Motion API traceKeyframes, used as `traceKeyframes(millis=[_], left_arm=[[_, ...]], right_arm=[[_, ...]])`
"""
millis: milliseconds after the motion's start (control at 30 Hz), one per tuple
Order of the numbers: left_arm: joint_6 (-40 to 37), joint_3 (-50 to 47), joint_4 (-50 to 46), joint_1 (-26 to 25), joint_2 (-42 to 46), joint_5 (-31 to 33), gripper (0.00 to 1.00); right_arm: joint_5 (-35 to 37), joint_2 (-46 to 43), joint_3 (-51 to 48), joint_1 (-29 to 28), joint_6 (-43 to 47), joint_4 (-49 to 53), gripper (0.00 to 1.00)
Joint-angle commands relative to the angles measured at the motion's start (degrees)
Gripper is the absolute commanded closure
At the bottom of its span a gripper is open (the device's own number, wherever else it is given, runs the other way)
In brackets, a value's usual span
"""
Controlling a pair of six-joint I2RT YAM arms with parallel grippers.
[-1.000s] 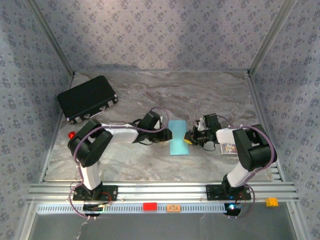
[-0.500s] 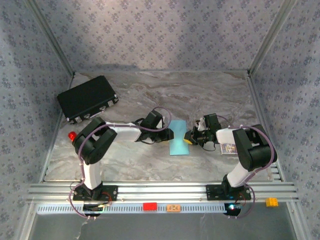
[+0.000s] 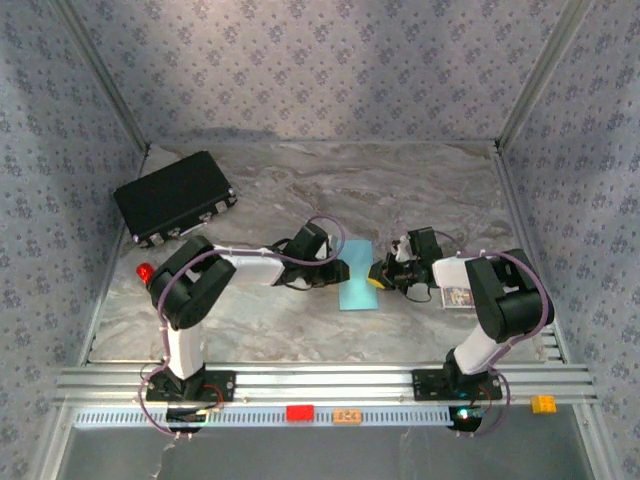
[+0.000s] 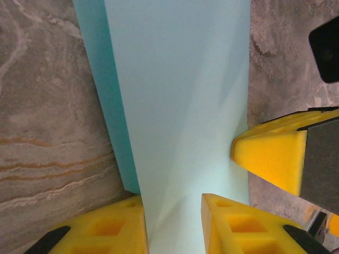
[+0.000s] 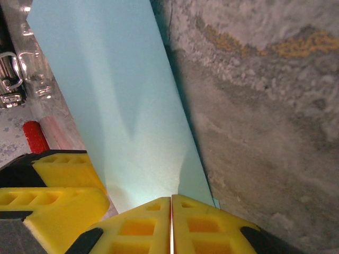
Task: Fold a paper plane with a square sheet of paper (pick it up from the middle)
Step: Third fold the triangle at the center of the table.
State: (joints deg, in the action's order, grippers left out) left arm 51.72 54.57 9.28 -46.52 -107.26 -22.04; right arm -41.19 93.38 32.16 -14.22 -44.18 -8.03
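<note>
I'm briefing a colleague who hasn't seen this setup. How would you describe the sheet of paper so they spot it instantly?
On the grey marbled table, look at its middle, between the left end effector and right end effector. There sits the sheet of paper: pale cyan-blue, plain, unlike the black case at far left.

Three views, one shared sheet.
The top external camera looked down from high behind the arm bases, far off, over the whole table [image 3: 300,330]. Each wrist camera sat close behind its jaws, the left gripper [image 4: 172,198] and right gripper [image 5: 170,200], facing forward along the square sheet of paper [image 3: 357,275], which all three views shared.
</note>
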Motion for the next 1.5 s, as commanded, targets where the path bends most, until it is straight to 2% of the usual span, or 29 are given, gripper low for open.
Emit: traceKeyframes(millis=[0,167,367,533,800,933,1033,1200,1333,1467], left_arm=[[3.45,-1.77,2.75,-0.31,1.12,0.38,0.71],[6.68,-4.5,6.56,-0.2,2.49,1.1,0.76],[7.51,-5.62,6.9,-0.18,3.55,1.95,0.85],[8.03,-6.03,8.17,-0.13,3.9,1.34,0.98],[10.33,-6.84,11.62,0.43,3.85,-0.52,1.0],[10.96,-7.44,11.64,0.87,4.5,-0.63,1.0],[11.36,-7.93,11.44,1.26,5.26,-1.12,1.0],[13.12,-8.77,12.39,2.06,6.49,-3.2,1.0],[15.63,-9.29,13.08,2.4,7.48,-4.79,1.0],[17.55,-10.34,13.99,2.88,8.79,-5.73,1.0]], right_arm=[[3.87,1.81,-1.6,0.27,-0.81,2.2,0.89],[3.78,1.4,-1.58,0.33,-0.8,2.4,0.89],[3.9,0.85,-1.71,0.25,-0.83,2.23,0.89],[3.72,-0.11,-2.0,0.24,-0.92,1.66,0.87],[3.67,-0.91,-1.73,0.13,-0.82,1.75,0.85],[3.67,-2.99,-2.29,0.01,-0.13,0.97,0.78],[4.33,-6.53,-2.43,-0.15,1.36,1.77,0.69],[8.37,-13.73,-2.02,-1.31,5.27,6.33,0.6],[12.57,-19.04,-2.02,-4.75,9.6,7.79,0.51],[20.22,-22.92,-1.93,-11.2,15.2,8.64,0.49]])
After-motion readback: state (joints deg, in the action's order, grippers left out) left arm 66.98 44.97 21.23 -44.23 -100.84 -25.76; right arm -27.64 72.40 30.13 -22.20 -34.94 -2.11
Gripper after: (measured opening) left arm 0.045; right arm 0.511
